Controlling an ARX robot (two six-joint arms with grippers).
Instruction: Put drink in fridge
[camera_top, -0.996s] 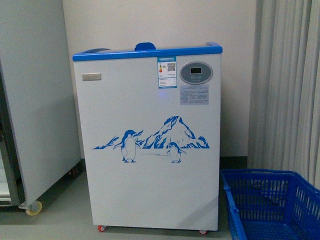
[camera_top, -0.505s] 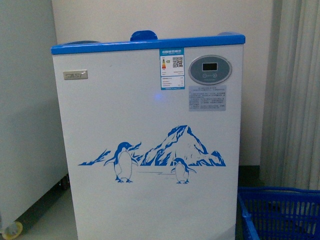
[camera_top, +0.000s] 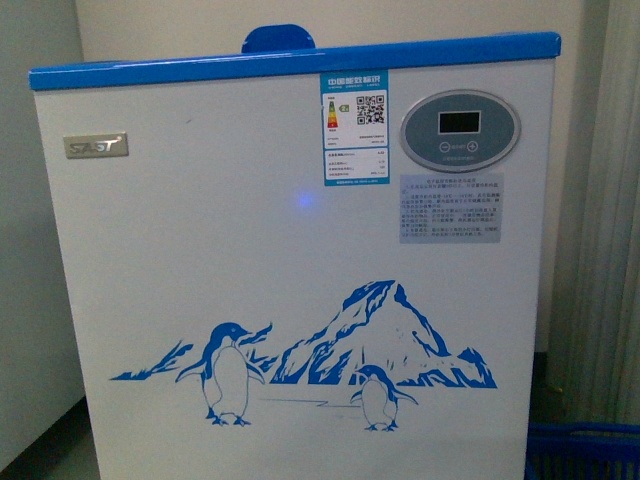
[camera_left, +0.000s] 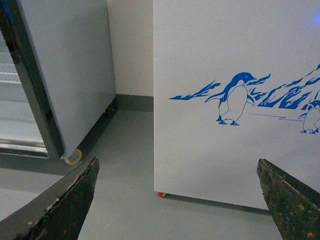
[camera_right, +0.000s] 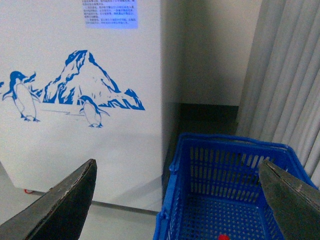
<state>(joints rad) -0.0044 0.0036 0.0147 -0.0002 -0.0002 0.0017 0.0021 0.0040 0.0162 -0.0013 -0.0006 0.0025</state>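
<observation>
The fridge (camera_top: 300, 280) is a white chest cooler with a blue rim and a penguin-and-mountain decal, and it fills the front view. Its front also shows in the left wrist view (camera_left: 225, 60) and the right wrist view (camera_right: 75, 150). My left gripper (camera_left: 177, 165) is open and empty, facing the fridge's lower left corner. My right gripper (camera_right: 177, 165) is open and empty above a blue basket (camera_right: 172, 200). A small red round bit (camera_right: 223, 237) lies on the basket's floor at the picture's edge; I cannot tell if it is the drink's cap.
A grey-white upright cabinet (camera_left: 70, 65) on castors stands left of the fridge, with a floor gap between them. The blue basket (camera_top: 580, 440) sits on the floor right of the fridge. Pale curtains (camera_right: 285, 75) hang behind it.
The front view has closed in on the fridge, which now fills the picture. The upright cabinet and the blue basket have slid almost out of it.
</observation>
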